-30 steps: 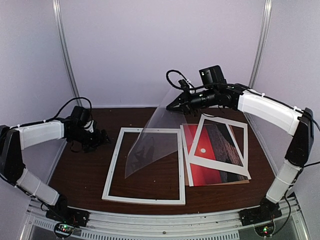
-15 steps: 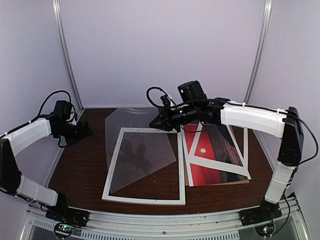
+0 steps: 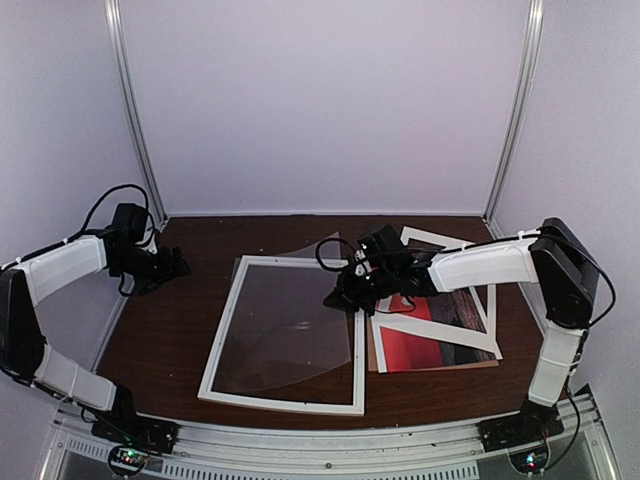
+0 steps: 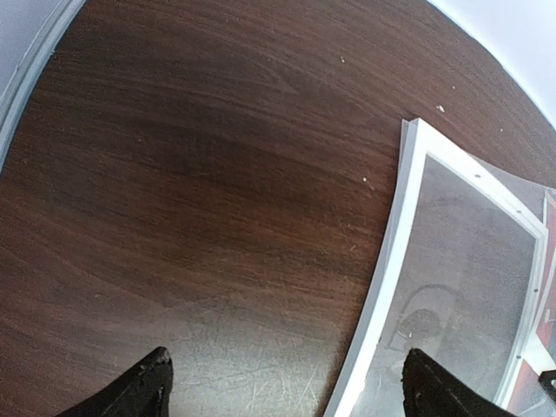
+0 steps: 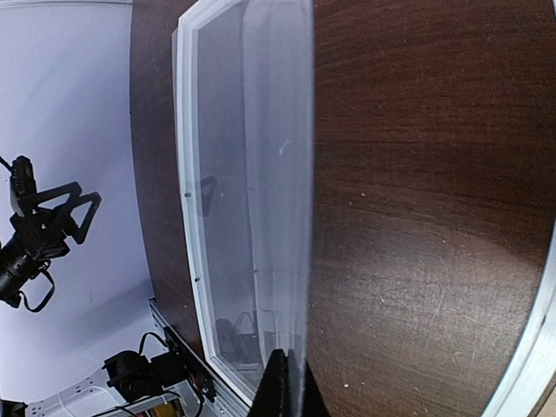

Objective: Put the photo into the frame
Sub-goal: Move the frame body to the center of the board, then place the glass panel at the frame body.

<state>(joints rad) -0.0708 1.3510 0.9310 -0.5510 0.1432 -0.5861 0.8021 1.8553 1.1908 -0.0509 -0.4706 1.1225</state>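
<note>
The step in hand looks like the glazing, not the photo: the right gripper (image 3: 335,298) is clamped shut on one edge of the clear sheet (image 3: 285,330), which lies over the opening of the frame (image 3: 222,335) on the table (image 3: 160,330). The sheet's far corner seems to poke past the frame's far rail. The left gripper (image 3: 178,266) hangs spread wide and empty off the frame's far left corner. The photo (image 3: 405,348) lies just right of the frame, under the white mat (image 3: 440,330). Next, I judge, the sheet must be squared inside the rim and let go, then the mat cleared off the print. The right arm and the mat hide most of the photo. I cannot tell whether the sheet sits inside the rim, as its clear edges are hard to trace.
</note>
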